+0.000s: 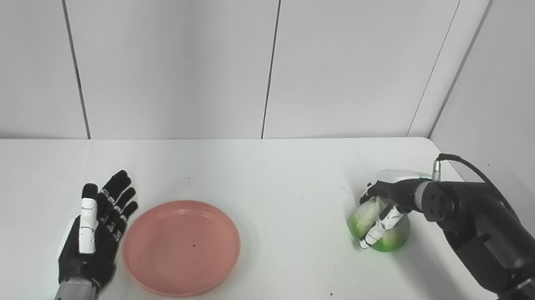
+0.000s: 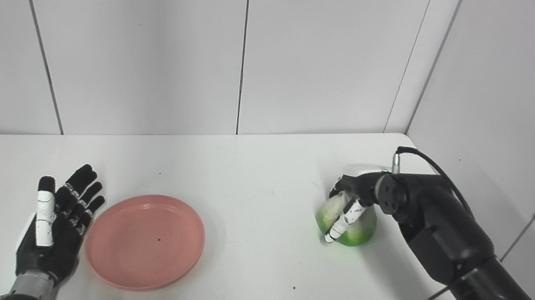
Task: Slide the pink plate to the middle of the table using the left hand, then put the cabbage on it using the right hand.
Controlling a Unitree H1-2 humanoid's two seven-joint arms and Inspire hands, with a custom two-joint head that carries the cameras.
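A pink plate (image 1: pixel 181 247) lies flat on the white table (image 1: pixel 294 187), left of centre and near the front. My left hand (image 1: pixel 94 235) stands open just left of the plate's rim, fingers straight and pointing away from me, holding nothing. At the right side of the table a green and white cabbage (image 1: pixel 391 237) sits on the tabletop. My right hand (image 1: pixel 389 203) reaches down over it from the right, fingers curled around its top and front.
Grey wall panels close off the back and right side of the table. The right arm (image 1: pixel 495 248) with its cable stretches along the table's right edge. Bare tabletop lies between the plate and the cabbage.
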